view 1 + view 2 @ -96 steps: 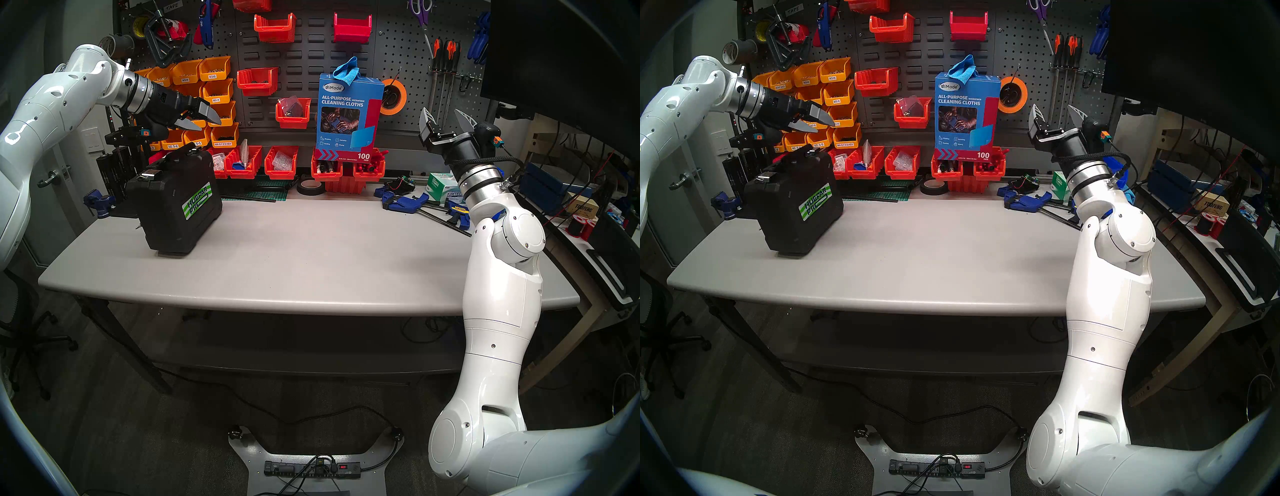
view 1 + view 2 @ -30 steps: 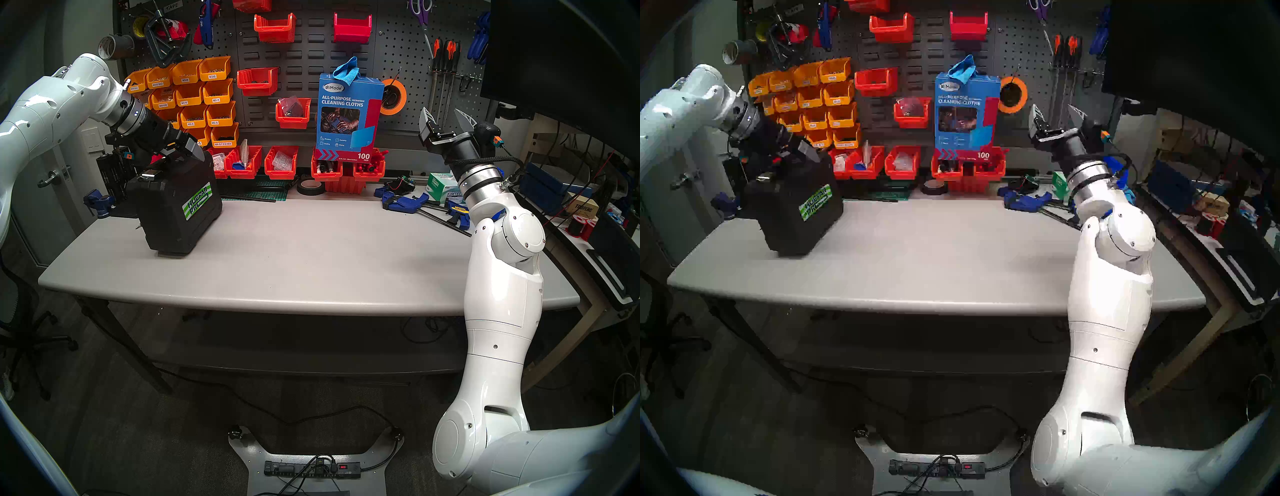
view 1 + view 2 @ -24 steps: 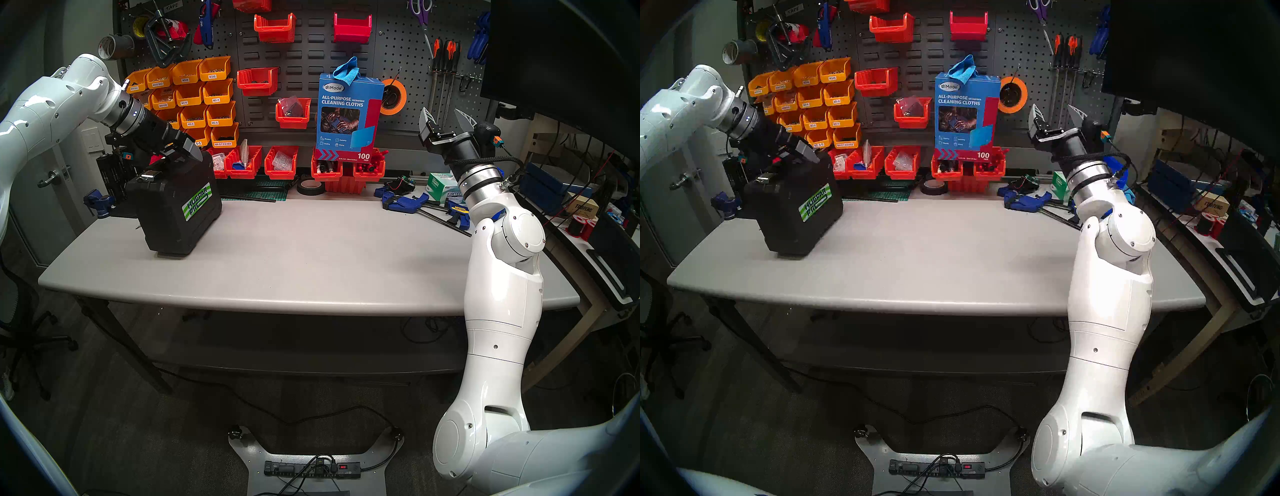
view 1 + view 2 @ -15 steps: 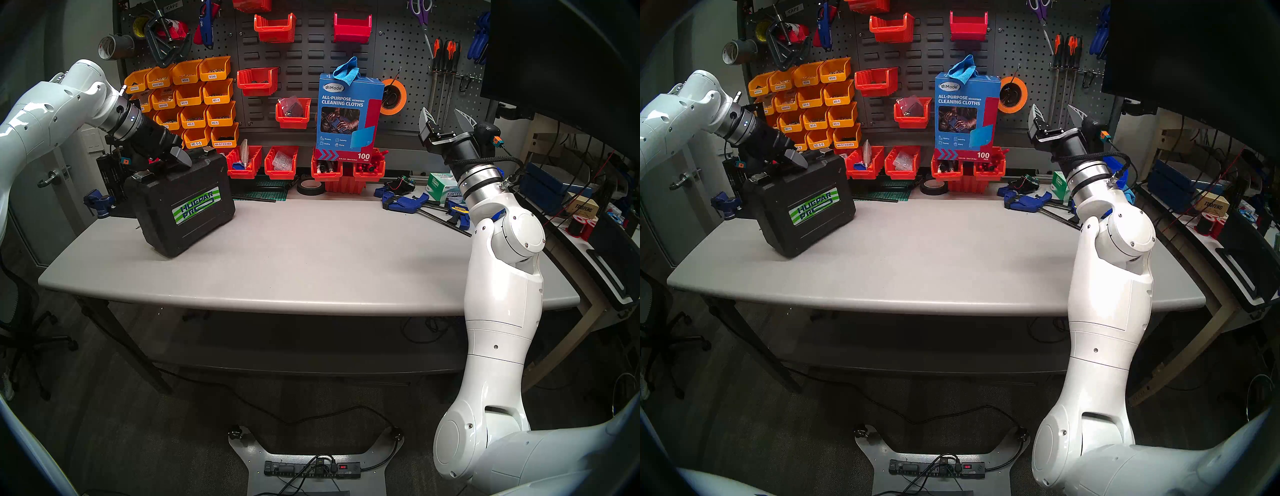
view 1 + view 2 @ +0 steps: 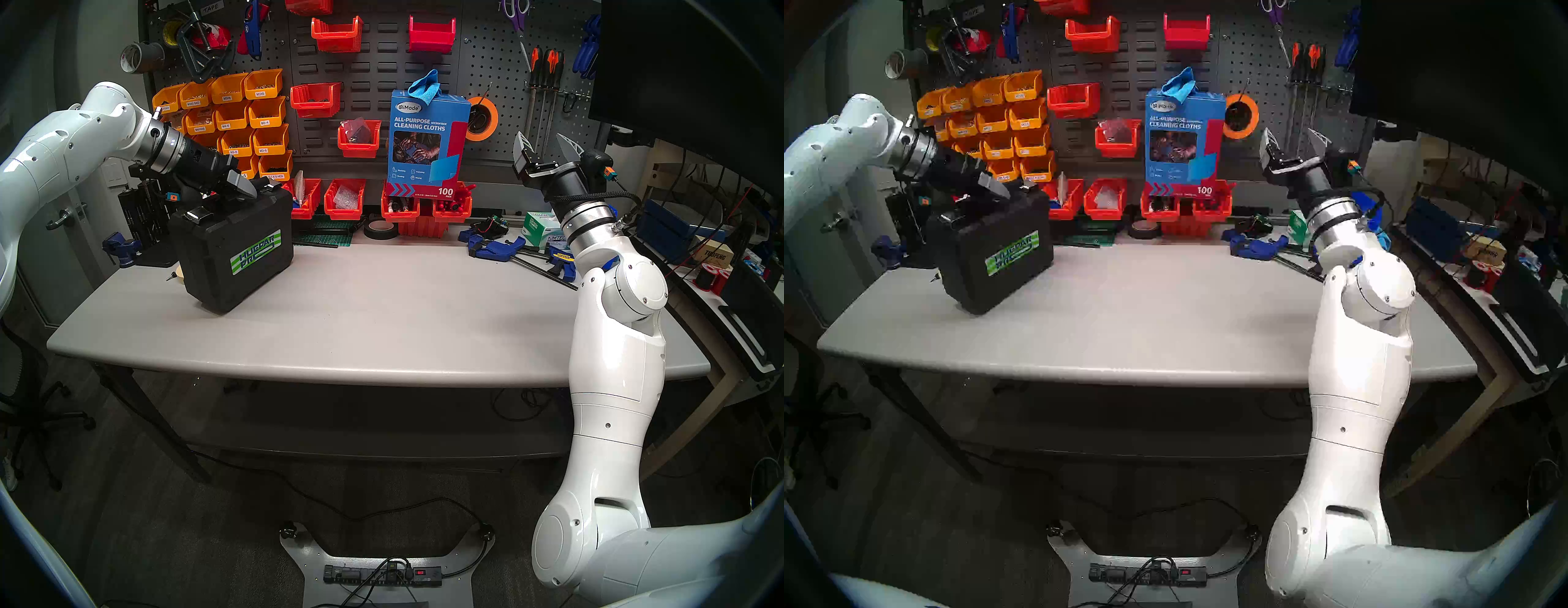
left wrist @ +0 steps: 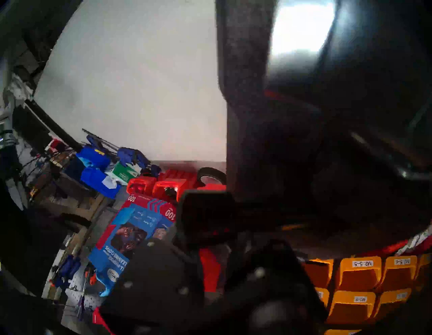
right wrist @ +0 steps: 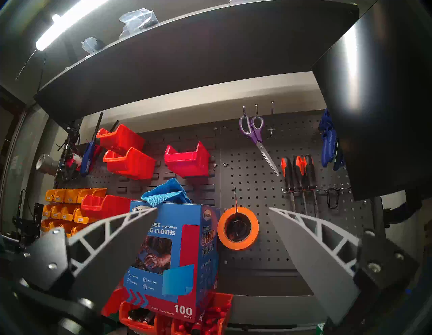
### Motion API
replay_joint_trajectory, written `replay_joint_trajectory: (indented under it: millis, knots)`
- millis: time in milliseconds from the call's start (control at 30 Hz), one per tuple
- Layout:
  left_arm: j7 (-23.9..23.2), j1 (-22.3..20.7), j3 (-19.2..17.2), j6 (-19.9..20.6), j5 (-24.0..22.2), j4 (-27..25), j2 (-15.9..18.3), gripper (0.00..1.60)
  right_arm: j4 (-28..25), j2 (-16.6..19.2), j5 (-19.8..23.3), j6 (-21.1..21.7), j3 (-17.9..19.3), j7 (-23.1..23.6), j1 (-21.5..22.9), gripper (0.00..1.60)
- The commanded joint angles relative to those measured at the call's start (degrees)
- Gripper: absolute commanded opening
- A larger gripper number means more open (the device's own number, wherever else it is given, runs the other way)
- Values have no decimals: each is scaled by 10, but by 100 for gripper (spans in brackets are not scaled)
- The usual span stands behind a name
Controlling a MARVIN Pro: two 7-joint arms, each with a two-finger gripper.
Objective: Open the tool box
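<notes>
The black tool box (image 5: 220,263) with a green, white and blue striped label (image 5: 256,252) stands on edge, slightly tilted, handle up, at the back left of the grey table (image 5: 382,322). It also shows in the head right view (image 5: 975,254). Two silver latches (image 5: 197,213) sit shut on its top side. My left gripper (image 5: 237,193) is shut on the handle on top of the box. The left wrist view shows the dark case (image 6: 257,117) up close. My right gripper (image 5: 545,146) is open and empty, held high at the right, pointing at the pegboard (image 7: 212,208).
Red bins (image 5: 343,197) and a blue cleaning-cloth box (image 5: 428,140) line the back wall. A black tape roll (image 5: 380,229), blue clamps (image 5: 496,248), a blue vise (image 5: 121,248) and a small beige roll (image 5: 179,274) lie around the box.
My left gripper came down from above, turned the tool box and moved it to the right, then closed on the handle. The right arm has not moved.
</notes>
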Motion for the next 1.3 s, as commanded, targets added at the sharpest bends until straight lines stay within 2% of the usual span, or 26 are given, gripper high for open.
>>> replay_joint_trajectory:
  millis: [0, 567, 867, 1267]
  knots:
    - [65, 22, -61, 2, -110, 19, -21, 0, -6, 1, 0, -1, 0, 0, 2, 160]
    - [41, 120, -183, 2, -354, 77, -80, 0, -4, 4, 3, -1, -2, -3, 2, 160]
    - [29, 180, -239, 2, -458, 115, -114, 0, -3, 6, 5, -2, -3, -4, 2, 160]
    - [19, 260, -301, 13, -569, 157, -160, 0, -2, 8, 8, -2, -5, -6, 2, 160]
